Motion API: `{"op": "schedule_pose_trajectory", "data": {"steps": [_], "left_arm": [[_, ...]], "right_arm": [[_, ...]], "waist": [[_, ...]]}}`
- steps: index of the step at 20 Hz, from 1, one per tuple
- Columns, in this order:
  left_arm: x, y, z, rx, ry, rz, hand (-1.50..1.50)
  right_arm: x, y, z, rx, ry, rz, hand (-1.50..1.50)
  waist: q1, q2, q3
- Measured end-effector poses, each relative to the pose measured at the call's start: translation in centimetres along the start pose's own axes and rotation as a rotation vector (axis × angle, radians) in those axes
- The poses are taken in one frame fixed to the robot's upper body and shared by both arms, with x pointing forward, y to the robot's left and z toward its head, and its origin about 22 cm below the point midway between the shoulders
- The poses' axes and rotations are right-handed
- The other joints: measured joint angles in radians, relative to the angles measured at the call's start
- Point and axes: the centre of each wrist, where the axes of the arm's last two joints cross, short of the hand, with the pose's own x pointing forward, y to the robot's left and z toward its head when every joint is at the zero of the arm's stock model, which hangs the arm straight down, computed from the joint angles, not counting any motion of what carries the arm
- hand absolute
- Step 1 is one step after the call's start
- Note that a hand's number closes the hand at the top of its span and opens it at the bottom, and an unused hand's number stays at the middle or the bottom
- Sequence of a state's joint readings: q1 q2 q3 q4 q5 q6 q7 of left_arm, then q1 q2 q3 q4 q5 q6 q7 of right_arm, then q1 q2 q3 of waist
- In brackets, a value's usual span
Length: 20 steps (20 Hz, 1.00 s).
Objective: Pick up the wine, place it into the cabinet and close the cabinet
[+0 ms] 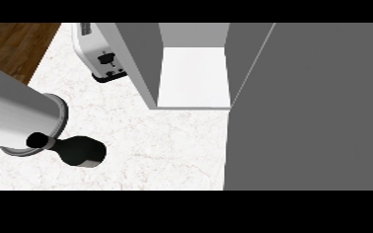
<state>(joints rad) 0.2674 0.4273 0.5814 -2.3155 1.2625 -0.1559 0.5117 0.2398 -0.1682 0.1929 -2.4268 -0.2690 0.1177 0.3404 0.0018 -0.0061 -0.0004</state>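
Head view, grey canister low at left, wine bottle on counter point(146, 133), fingers' state unclear, cabinet point(193, 74) open.

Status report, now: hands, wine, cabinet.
Left hand out of view, grip unclear. Right hand out of view. Wine on the counter. Cabinet open, shelf bare; toaster beside it.

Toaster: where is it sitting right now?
In the head view, the toaster stands at the counter's far left, just left of the open cabinet's side wall.

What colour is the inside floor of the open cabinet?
White, seen in the head view: the cabinet has a white inside floor and grey walls.
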Motion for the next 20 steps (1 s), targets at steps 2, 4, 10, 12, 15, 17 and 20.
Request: {"op": "schedule_pose_trajectory", "data": {"steps": [2,4,10,12,15,17,20], "left_arm": [[0.9,0.0,0.3,0.007,-0.001,0.0,-1.5],[1.5,-0.1,0.5,0.012,0.003,0.004,-1.5],[2.5,-0.1,1.2,0.036,-0.005,0.008,-1.5],[2.6,0.2,1.3,0.052,-0.017,0.005,-1.5],[3.1,0.2,1.6,0.064,-0.034,0.001,-1.5],[3.5,0.8,1.6,0.072,-0.042,-0.009,-1.5],[3.3,1.4,1.7,0.088,-0.049,-0.013,-1.5]], "right_arm": [[0.0,0.1,0.1,0.004,0.008,0.0,-1.5],[0.2,0.3,-0.1,0.003,0.006,0.001,-1.5],[0.5,0.5,-0.2,-0.001,0.012,0.007,-1.5],[0.4,0.9,-0.2,0.01,0.012,-0.006,-1.5],[0.5,1.0,-0.3,0.005,0.009,-0.006,-1.5],[0.6,1.0,-0.3,0.005,0.013,0.006,-1.5],[0.8,0.5,-0.3,-0.009,0.009,0.033,-1.5]], "waist": [[-0.001,-0.001,0.0],[-0.002,-0.001,0.0],[-0.006,-0.001,0.0],[-0.01,-0.001,0.0],[-0.008,-0.001,0.0],[-0.011,0.0,0.0],[-0.013,0.001,0.0]]}}
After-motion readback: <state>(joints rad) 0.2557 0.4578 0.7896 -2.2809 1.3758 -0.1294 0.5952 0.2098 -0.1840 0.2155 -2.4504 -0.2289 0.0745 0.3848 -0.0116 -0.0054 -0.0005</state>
